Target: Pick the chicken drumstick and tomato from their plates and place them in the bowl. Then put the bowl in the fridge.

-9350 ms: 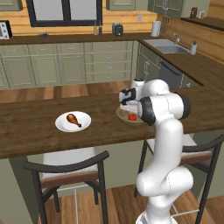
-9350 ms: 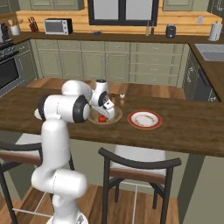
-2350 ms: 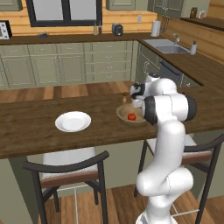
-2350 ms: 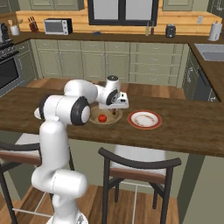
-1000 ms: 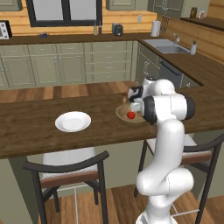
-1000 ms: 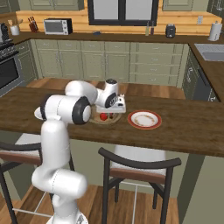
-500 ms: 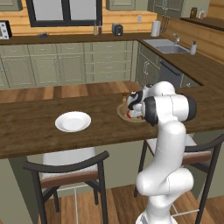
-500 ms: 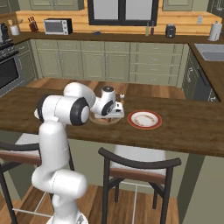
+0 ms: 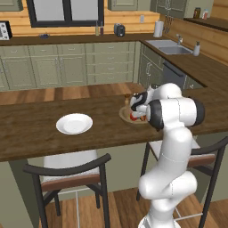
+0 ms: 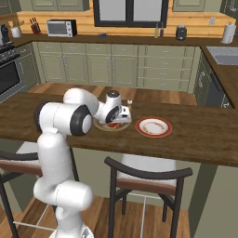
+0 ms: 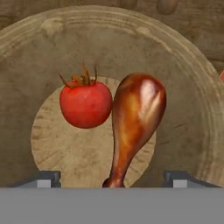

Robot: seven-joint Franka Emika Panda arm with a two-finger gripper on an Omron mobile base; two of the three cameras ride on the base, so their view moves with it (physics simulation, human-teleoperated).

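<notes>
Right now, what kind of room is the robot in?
A kitchen, most likely in a home: there's a sink with a tap, a microwave on the counter, and green cabinets along the wall.

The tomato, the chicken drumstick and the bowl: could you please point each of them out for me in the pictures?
tomato (image 11: pixel 85 105), hand view, on the middle of its red skin.
chicken drumstick (image 11: pixel 136 109), hand view, on its thick glossy end.
bowl (image 11: pixel 188 109), hand view, on its inner wall to the right of the drumstick.

Tool hung low over bowl on wooden surface. Red-rimmed plate lay just beside bowl, at its 3 o'clock.
</notes>
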